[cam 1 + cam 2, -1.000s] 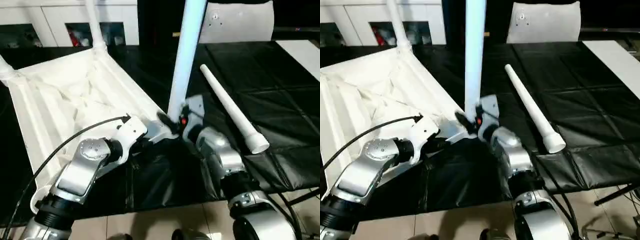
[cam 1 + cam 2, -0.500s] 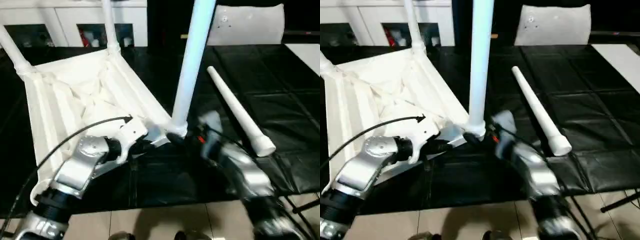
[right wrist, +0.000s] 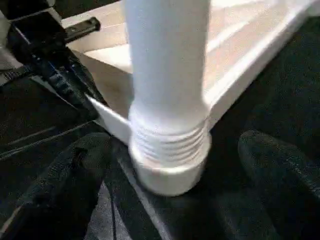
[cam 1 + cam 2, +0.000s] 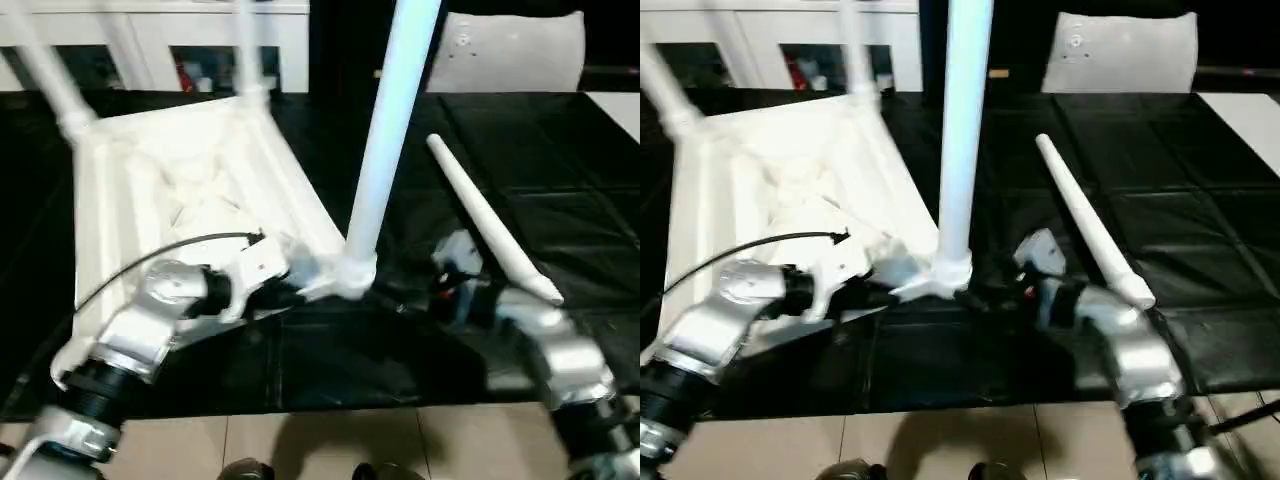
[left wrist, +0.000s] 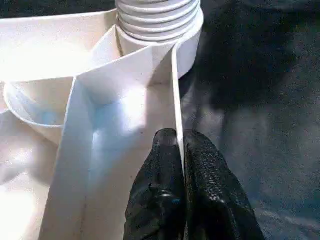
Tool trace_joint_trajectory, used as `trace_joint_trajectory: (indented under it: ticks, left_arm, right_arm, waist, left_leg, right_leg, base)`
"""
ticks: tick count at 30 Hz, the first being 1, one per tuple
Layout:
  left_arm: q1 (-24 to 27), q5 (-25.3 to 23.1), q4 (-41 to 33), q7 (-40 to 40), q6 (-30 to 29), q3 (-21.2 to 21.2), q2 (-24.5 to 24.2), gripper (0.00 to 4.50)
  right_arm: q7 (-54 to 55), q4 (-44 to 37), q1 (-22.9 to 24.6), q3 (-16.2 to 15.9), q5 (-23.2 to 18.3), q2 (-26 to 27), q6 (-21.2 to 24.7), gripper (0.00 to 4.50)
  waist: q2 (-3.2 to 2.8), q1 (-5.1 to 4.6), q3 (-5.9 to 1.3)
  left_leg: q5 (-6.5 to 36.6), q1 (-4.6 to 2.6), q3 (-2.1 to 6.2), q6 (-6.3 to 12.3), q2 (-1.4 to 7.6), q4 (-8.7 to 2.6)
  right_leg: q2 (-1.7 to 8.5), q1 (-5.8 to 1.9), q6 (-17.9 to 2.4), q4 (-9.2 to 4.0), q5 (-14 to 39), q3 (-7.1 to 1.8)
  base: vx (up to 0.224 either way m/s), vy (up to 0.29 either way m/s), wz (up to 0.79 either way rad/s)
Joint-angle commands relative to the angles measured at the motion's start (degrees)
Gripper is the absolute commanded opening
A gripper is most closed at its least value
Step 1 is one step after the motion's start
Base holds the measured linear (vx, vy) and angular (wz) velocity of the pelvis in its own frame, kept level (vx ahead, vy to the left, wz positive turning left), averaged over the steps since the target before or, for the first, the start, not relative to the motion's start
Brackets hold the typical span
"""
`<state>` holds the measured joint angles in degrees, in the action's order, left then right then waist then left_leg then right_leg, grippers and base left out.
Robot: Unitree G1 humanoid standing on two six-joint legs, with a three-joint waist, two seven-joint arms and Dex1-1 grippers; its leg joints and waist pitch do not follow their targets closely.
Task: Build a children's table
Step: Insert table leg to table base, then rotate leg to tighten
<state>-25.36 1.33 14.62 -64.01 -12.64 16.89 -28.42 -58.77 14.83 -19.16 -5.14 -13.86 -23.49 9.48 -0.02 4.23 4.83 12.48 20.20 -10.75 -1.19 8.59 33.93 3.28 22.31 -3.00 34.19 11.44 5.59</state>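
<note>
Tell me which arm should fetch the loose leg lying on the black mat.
Probably the right. The right gripper is open and holds nothing, and the loose leg lies on that arm's side. The left gripper is shut on the table top's rim, steadying it beside the standing leg.

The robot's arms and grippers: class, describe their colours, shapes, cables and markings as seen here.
Both forearms are rounded silver shells with black joint rings. The left arm carries a white wrist block with a thin black cable arching over it. The right arm shows a small red spot near its wrist. The fingers are black, rounded and finely textured.
</note>
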Motion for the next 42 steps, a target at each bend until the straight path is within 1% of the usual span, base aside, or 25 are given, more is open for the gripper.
trace_joint_trajectory:
  ticks: [1, 2, 5, 6, 8, 10, 11, 12, 14, 16, 17, 18, 20, 21, 23, 26, 28, 31, 32, 34, 36, 39, 40, 41, 42]
  left_arm:
    - [-1.44, 0.77, -0.79, -4.51, 2.28, 3.06, 0.32, 0.00]
    - [-1.83, 0.65, -0.37, -5.42, 2.75, 3.43, 0.10, 0.00]
    - [-2.75, 0.39, 1.03, -7.78, 4.11, 4.34, -0.36, 0.00]
    - [-3.44, 0.48, 2.28, -9.76, 6.27, 5.10, -0.66, 0.00]
    - [-3.89, 0.44, 3.02, -10.89, 7.23, 5.55, -0.80, 0.00]
    - [-4.32, -0.10, 3.80, -11.58, 8.44, 5.82, -0.81, 0.00]
    - [-4.46, -0.20, 4.03, -11.85, 8.74, 5.93, -0.80, 0.00]
    - [-4.66, -0.30, 4.31, -12.27, 9.06, 6.14, -0.74, 0.00]
    - [-4.84, -0.34, 4.55, -12.46, 9.25, 6.31, -0.66, 0.00]
    - [-5.25, -0.43, 5.25, -12.95, 9.96, 6.55, -0.45, 0.00]
    - [-5.47, -0.51, 5.75, -13.25, 10.51, 6.61, -0.32, 0.00]
    - [-5.58, -0.56, 6.01, -13.38, 10.78, 6.63, -0.26, 0.00]
    - [-5.64, -0.61, 6.16, -13.44, 10.93, 6.65, -0.25, 0.00]
    - [-5.79, -0.73, 6.60, -13.59, 11.33, 6.66, -0.23, 0.00]
    - [-5.85, -0.80, 6.76, -13.62, 11.47, 6.66, -0.24, 0.00]
    - [-5.98, -0.91, 7.17, -13.49, 11.72, 6.66, -0.32, 0.00]
    - [-6.09, -1.01, 7.53, -13.24, 11.81, 6.59, -0.37, 0.00]
    - [-6.21, -1.01, 8.23, -12.91, 11.88, 6.18, -0.20, 0.00]
    - [-6.18, -0.89, 8.32, -12.92, 11.82, 6.07, -0.16, 0.00]
    - [-6.14, -0.75, 8.35, -12.93, 11.71, 5.96, -0.12, 0.00]
    - [-5.59, 0.17, 8.01, -12.42, 10.41, 5.13, 0.18, 0.00]
    - [-5.15, 0.97, 7.56, -10.72, 8.72, 4.00, 0.97, 0.00]
    - [-4.77, 1.91, 6.83, -8.86, 6.67, 2.93, 2.06, 0.00]
    - [-4.77, 1.91, 6.83, -8.86, 6.67, 2.93, 2.06, 0.00]
    - [-4.51, 2.42, 6.32, -7.68, 5.51, 2.36, 2.78, 0.00]
  right_arm:
    - [-1.65, -0.65, -0.84, -1.49, 0.26, -0.67, 0.34, 4.47]
    - [-2.78, -0.51, -1.35, -2.08, 0.31, -0.97, 0.17, 4.47]
    - [-5.49, 0.11, -2.51, -3.51, 0.62, -1.59, -0.54, 4.47]
    - [-7.37, 0.87, -3.24, -4.53, 0.73, -1.98, -1.34, 4.47]
    - [-9.06, 1.57, -3.80, -5.36, 0.86, -2.24, -1.87, 4.47]
    - [-10.61, 2.26, -4.33, -6.20, 1.45, -2.35, -2.51, 4.47]
    - [-11.03, 2.55, -4.54, -6.53, 1.74, -2.37, -2.83, 4.47]
    - [-11.57, 3.08, -4.88, -7.12, 2.26, -2.40, -3.37, 4.32]
    - [-11.88, 3.61, -5.22, -7.57, 2.54, -2.42, -3.82, 4.32]
    - [-12.68, 4.57, -5.91, -8.35, 2.86, -2.53, -4.61, 4.12]
    - [-13.36, 5.09, -6.30, -8.75, 3.02, -2.58, -4.96, 4.12]
    - [-13.74, 5.34, -6.49, -8.93, 3.10, -2.60, -5.10, 3.94]
    - [-14.01, 5.53, -6.62, -9.12, 3.26, -2.63, -5.29, 3.94]
    - [-14.41, 6.08, -6.85, -9.30, 3.66, -2.61, -5.79, 3.88]
    - [-14.53, 6.32, -6.94, -9.39, 3.84, -2.62, -5.99, 3.61]
    - [-14.74, 6.91, -7.17, -9.74, 4.12, -2.76, -6.51, 3.43]
    - [-14.95, 7.35, -7.36, -9.85, 4.20, -2.75, -6.73, 3.18]
    - [-15.42, 7.99, -7.52, -9.80, 3.76, -2.21, -6.56, 2.99]
    - [-15.52, 8.00, -7.37, -9.82, 3.57, -2.00, -6.36, 2.88]
    - [-15.58, 7.93, -7.18, -9.83, 3.40, -1.81, -6.11, 2.81]
    - [-15.30, 6.82, -5.41, -9.29, 1.60, -0.46, -3.22, 2.78]
    - [-12.74, 6.13, -3.74, -8.41, 0.47, 1.23, -1.44, 2.74]
    - [-9.97, 5.30, -2.50, -7.76, -0.25, 2.95, -0.06, 2.74]
    - [-9.97, 5.30, -2.50, -7.76, -0.25, 2.95, -0.06, 2.74]
    - [-8.35, 4.76, -1.81, -7.47, -0.51, 3.93, 0.61, 2.74]
  waist:
    - [-0.28, -0.12, -4.27]
    - [-0.11, 0.07, -4.27]
    - [-0.16, 0.80, -4.26]
    - [0.40, 0.84, -4.21]
    - [0.10, 1.01, -4.17]
    - [0.11, 1.15, -4.16]
    - [0.26, 1.16, -4.11]
    - [0.25, 1.13, -4.14]
    - [0.31, 1.14, -4.19]
    - [0.41, 1.18, -4.20]
    - [0.47, 1.17, -4.20]
    - [0.42, 1.21, -4.17]
    - [0.45, 1.19, -4.17]
    - [0.60, 1.17, -4.21]
    - [0.55, 1.22, -4.19]
    - [0.55, 1.22, -4.21]
    - [0.72, 1.21, -4.15]
    - [0.61, 1.24, -4.10]
    - [0.46, 1.31, -4.12]
    - [0.54, 1.26, -4.12]
    - [0.49, 1.31, -4.17]
    - [0.38, 1.39, -4.19]
    - [0.18, 1.37, -4.17]
    - [0.27, 1.30, -4.07]
    - [0.30, 1.21, -3.97]
  left_leg:
    - [0.62, -0.40, 2.21, 6.79, 5.49, -3.37]
    - [0.11, -0.51, 2.17, 7.09, 5.63, -3.34]
    - [0.15, -0.50, 2.09, 7.34, 5.66, -3.23]
    - [0.37, -0.47, 2.04, 7.22, 5.67, -3.28]
    - [0.95, -0.41, 2.10, 6.80, 5.70, -3.24]
    - [1.49, -0.43, 2.13, 6.20, 5.79, -3.27]
    - [1.76, -0.34, 2.16, 5.98, 5.76, -3.29]
    - [1.77, -0.39, 2.12, 5.81, 5.76, -3.27]
    - [1.74, -0.39, 2.12, 5.73, 5.70, -3.24]
    - [1.24, -0.26, 2.10, 5.76, 5.60, -3.18]
    - [1.20, -0.21, 2.07, 5.89, 5.58, -3.14]
    - [1.44, -0.20, 2.06, 6.00, 5.55, -3.11]
    - [1.57, -0.21, 2.12, 5.83, 5.64, -3.14]
    - [1.48, -0.20, 2.08, 5.84, 5.60, -3.12]
    - [1.31, -0.12, 2.10, 5.98, 5.58, -3.09]
    - [1.26, -0.23, 2.08, 6.10, 5.62, -3.07]
    - [1.27, -0.11, 2.07, 6.17, 5.57, -3.05]
    - [1.81, -0.17, 2.07, 5.95, 5.59, -3.07]
    - [1.86, -0.19, 2.11, 5.88, 5.61, -3.07]
    - [1.98, -0.22, 2.12, 5.78, 5.65, -3.10]
    - [1.83, -0.17, 2.12, 5.84, 5.66, -3.07]
    - [2.08, -0.19, 2.13, 5.58, 5.76, -3.11]
    - [2.48, -0.22, 2.19, 5.13, 5.83, -3.18]
    - [2.96, -0.19, 2.22, 4.84, 5.88, -3.27]
    - [4.37, -0.31, 2.22, 4.36, 5.68, -3.34]
  right_leg:
    - [6.64, -3.20, -13.45, -2.92, 2.38, -4.41]
    - [6.59, -3.07, -13.69, -2.79, 1.36, -4.39]
    - [6.77, -3.05, -13.70, -2.69, 1.71, -4.39]
    - [6.73, -3.06, -13.53, -2.73, 2.25, -4.36]
    - [6.88, -3.01, -13.30, -2.75, 3.54, -4.39]
    - [6.92, -3.04, -13.03, -2.81, 4.53, -4.41]
    - [6.96, -3.05, -12.99, -2.80, 4.98, -4.37]
    - [6.94, -2.98, -12.92, -2.80, 5.07, -4.38]
    - [6.98, -3.00, -12.99, -2.75, 4.98, -4.42]
    - [6.99, -3.11, -12.95, -2.72, 4.84, -4.42]
    - [6.99, -3.10, -12.82, -2.74, 4.89, -4.44]
    - [6.98, -3.08, -12.71, -2.83, 5.39, -4.42]
    - [7.01, -3.09, -12.51, -2.80, 5.82, -4.43]
    - [6.97, -3.09, -12.48, -2.81, 5.94, -4.43]
    - [6.93, -3.10, -12.45, -2.79, 5.97, -4.41]
    - [6.94, -3.00, -12.36, -2.78, 6.14, -4.40]
    - [6.93, -3.04, -12.29, -2.78, 6.23, -4.40]
    - [6.94, -2.98, -12.17, -2.93, 7.58, -4.40]
    - [6.95, -2.99, -12.17, -2.91, 7.64, -4.39]
    - [6.88, -2.95, -12.16, -2.90, 7.54, -4.39]
    - [6.93, -3.03, -12.41, -2.82, 6.87, -4.39]
    - [7.03, -3.00, -12.54, -2.82, 6.72, -4.42]
    - [7.04, -2.96, -12.55, -2.90, 7.12, -4.39]
    - [7.06, -2.98, -12.47, -2.96, 7.54, -4.45]
    - [7.11, -2.97, -12.23, -3.33, 9.77, -4.42]
  base:
    - [0.000, 0.000, 0.00]
    - [0.000, 0.000, 0.00]
    - [0.000, 0.000, 0.00]
    - [0.000, 0.000, 0.00]
    - [0.000, 0.000, 0.00]
    - [0.000, 0.000, 0.00]
    - [0.000, 0.000, 0.00]
    - [0.000, 0.000, 0.00]
    - [0.000, 0.000, 0.00]
    - [0.000, 0.000, 0.00]
    - [0.000, 0.000, 0.00]
    - [0.000, 0.000, 0.00]
    - [0.000, 0.000, 0.00]
    - [0.000, 0.000, 0.00]
    - [0.000, 0.000, 0.00]
    - [0.000, 0.000, 0.00]
    - [0.000, 0.000, 0.00]
    - [0.000, 0.000, 0.00]
    - [0.000, 0.000, 0.00]
    - [0.000, 0.000, 0.00]
    - [0.000, 0.000, 0.00]
    - [0.000, 0.000, 0.00]
    - [0.000, 0.000, 0.00]
    - [0.000, 0.000, 0.00]
    - [0.000, 0.000, 0.00]
